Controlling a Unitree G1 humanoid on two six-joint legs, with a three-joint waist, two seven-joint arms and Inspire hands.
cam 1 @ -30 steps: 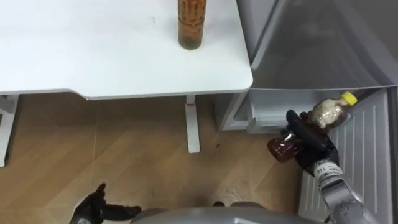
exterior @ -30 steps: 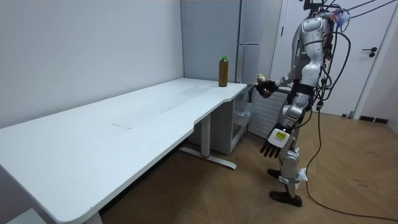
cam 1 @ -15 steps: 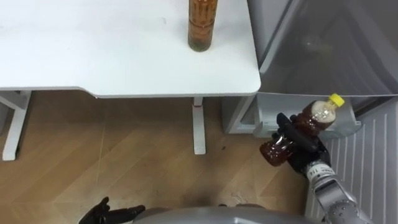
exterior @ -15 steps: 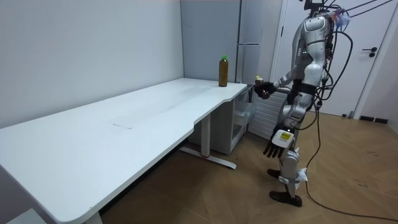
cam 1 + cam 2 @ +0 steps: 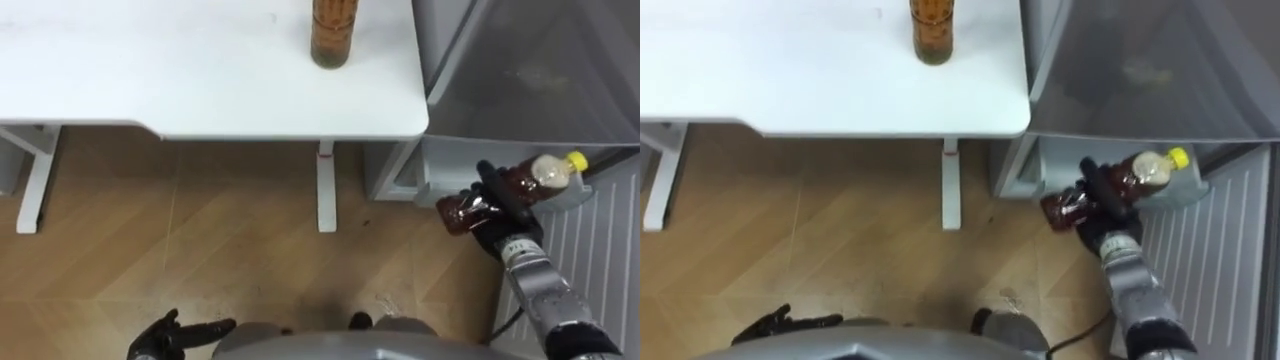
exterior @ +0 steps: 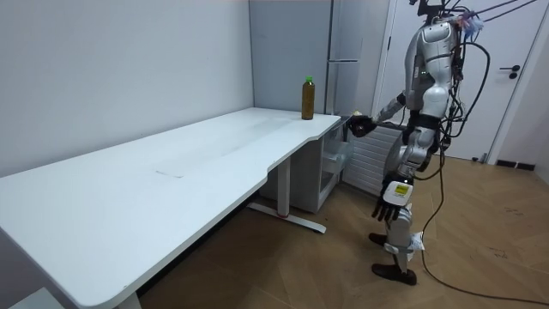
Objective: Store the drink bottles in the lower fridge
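Observation:
A brown drink bottle [image 5: 520, 184] with a yellow cap lies tilted in my right hand [image 5: 497, 207], whose dark fingers are curled round its middle. It hangs just in front of the fridge's open lower compartment [image 5: 432, 166], cap pointing right. In the room view my right hand [image 6: 357, 125] reaches out from beside the table corner towards the grey fridge [image 6: 343, 51]. A second brown bottle [image 5: 333, 34] stands upright near the white table's [image 5: 150, 70] far right end. My left hand [image 5: 168, 339] hangs low at my side with relaxed fingers.
The fridge's lower door [image 5: 598, 252] stands swung open at the right, its ribbed white inside facing me. The table's leg [image 5: 325, 190] stands on the wood floor just left of the fridge. A white room door [image 6: 515, 77] is behind me.
My right hand has carried the bottle forward and a little to the right, closer to the lower compartment, and the bottle lies flatter. The eye view has shifted slightly.

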